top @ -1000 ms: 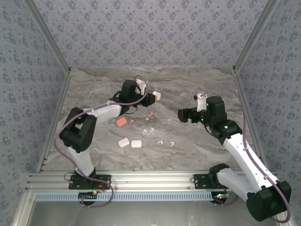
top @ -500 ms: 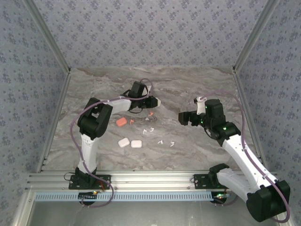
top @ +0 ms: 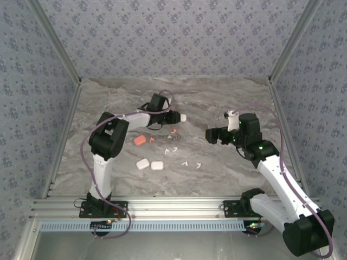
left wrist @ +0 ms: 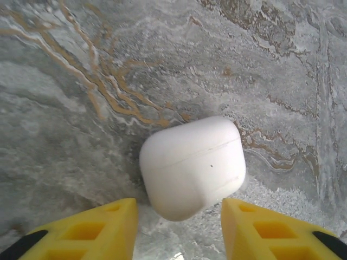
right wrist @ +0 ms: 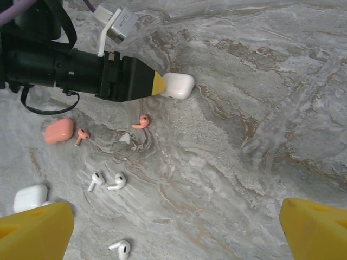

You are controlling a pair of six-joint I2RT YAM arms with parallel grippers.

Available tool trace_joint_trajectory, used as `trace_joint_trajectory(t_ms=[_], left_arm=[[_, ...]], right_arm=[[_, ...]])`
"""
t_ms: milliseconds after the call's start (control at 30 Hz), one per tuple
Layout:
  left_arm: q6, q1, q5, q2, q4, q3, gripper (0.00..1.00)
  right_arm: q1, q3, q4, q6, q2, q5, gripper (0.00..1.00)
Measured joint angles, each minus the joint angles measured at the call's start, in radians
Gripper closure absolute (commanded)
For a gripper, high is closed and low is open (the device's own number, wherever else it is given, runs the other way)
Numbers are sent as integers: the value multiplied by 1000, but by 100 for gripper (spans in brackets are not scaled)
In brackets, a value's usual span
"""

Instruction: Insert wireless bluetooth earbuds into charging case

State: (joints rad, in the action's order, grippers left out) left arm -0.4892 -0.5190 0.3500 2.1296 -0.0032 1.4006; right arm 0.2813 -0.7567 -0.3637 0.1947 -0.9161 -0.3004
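Note:
A closed white charging case (left wrist: pixel 192 165) lies on the marble table just ahead of my left gripper (left wrist: pixel 179 222). That gripper is open, its yellow fingertips either side of the case's near end and not touching it. From above, the case (top: pixel 182 117) sits at the left gripper's (top: pixel 175 116) tip. In the right wrist view, white earbuds (right wrist: pixel 96 180) (right wrist: pixel 117 181) (right wrist: pixel 121 248) and orange earbuds (right wrist: pixel 142 122) (right wrist: pixel 81 134) lie loose on the table. My right gripper (top: pixel 209 133) hovers to their right, open wide and holding nothing.
A salmon case (top: pixel 140 140) lies left of the earbuds. Two more white cases (top: pixel 143 163) (top: pixel 157 165) sit nearer the front. Patterned walls close in the table on three sides. Bare marble stretches between the two arms.
The left arm has folded in and dropped to the table. The white case that was at its fingertips now rests on the marble ahead of the open fingers. The right arm barely moved.

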Motion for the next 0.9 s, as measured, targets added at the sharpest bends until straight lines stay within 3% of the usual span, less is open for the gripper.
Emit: trace_joint_trajectory(t_ms=[133, 333, 667, 900], left_arm=[[11, 18, 0, -75, 8, -69, 47], [36, 37, -26, -360, 68, -255, 42], [79, 64, -192, -778, 133, -583, 25], [30, 227, -217, -913, 126, -744, 22]], right_arm=[[-18, 2, 28, -3, 0, -59, 0], [24, 26, 93, -62, -6, -117, 0], [401, 23, 152, -364, -210, -130, 0], [556, -37, 217, -530, -441, -92, 0]])
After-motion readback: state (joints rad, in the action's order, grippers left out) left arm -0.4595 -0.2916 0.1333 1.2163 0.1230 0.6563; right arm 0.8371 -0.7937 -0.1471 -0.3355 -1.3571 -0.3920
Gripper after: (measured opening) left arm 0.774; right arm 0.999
